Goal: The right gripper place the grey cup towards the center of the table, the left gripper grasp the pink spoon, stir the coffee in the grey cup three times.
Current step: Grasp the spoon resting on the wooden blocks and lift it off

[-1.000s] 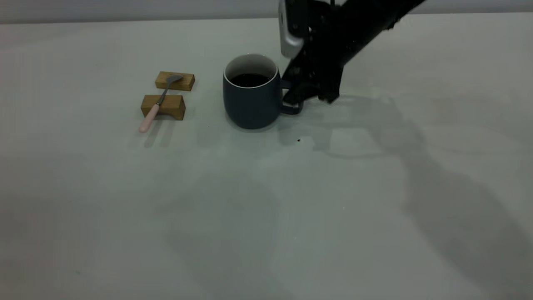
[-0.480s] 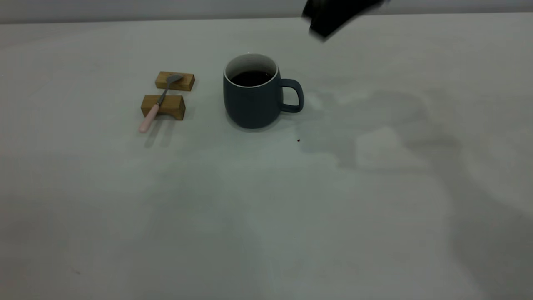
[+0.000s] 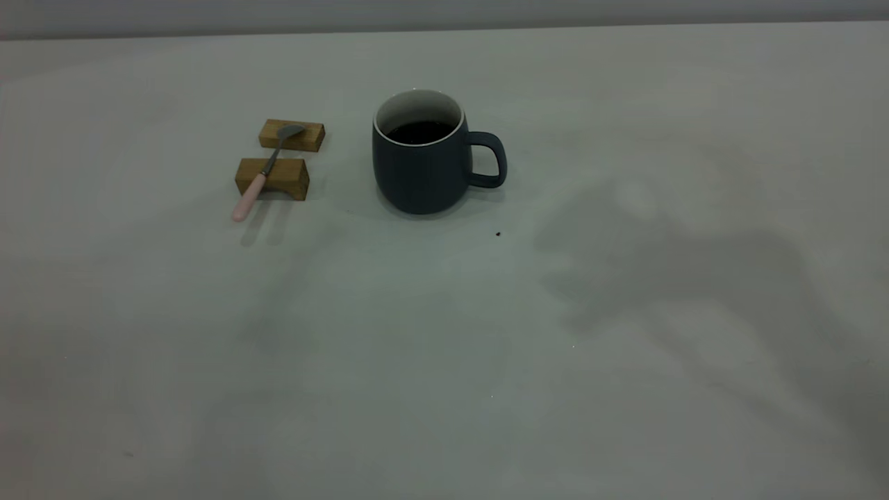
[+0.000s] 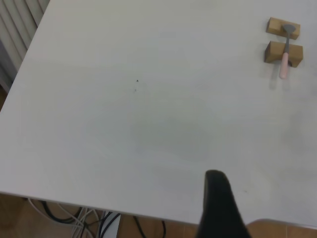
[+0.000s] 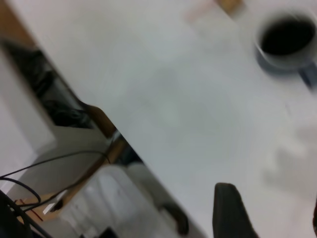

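Right hand gone from exterior view; grey cup stands alone.

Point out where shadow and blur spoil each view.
Exterior view: broad soft shadows darken the table right of the grey cup, which stays sharp. Left wrist view: even light, the pink spoon clear. Right wrist view: smeared throughout, cup and coffee fuzzy.

Grey cup: matt slate-grey ceramic outside, smooth white glaze inside. Coffee: dark, faintly glossy liquid. Pink spoon: satin pale pink handle, dull grey metal bowl. Two blocks: bare golden-brown wood. Table: smooth, matt, pale grey-white.
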You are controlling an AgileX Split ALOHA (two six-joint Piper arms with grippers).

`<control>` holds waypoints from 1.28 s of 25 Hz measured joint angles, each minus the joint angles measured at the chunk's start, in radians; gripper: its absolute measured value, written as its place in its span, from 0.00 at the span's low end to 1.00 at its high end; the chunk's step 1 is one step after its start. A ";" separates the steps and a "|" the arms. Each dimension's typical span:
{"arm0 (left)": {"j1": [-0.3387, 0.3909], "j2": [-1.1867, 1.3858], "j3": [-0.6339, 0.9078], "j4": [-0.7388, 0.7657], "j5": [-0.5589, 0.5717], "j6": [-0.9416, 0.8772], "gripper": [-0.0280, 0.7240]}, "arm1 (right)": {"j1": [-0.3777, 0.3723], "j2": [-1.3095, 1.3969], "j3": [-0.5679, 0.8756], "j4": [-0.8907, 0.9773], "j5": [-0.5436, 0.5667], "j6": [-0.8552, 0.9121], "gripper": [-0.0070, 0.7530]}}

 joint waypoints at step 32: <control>0.000 0.000 0.000 0.000 0.000 0.000 0.76 | -0.154 -1.567 0.995 -0.335 -0.087 0.334 0.59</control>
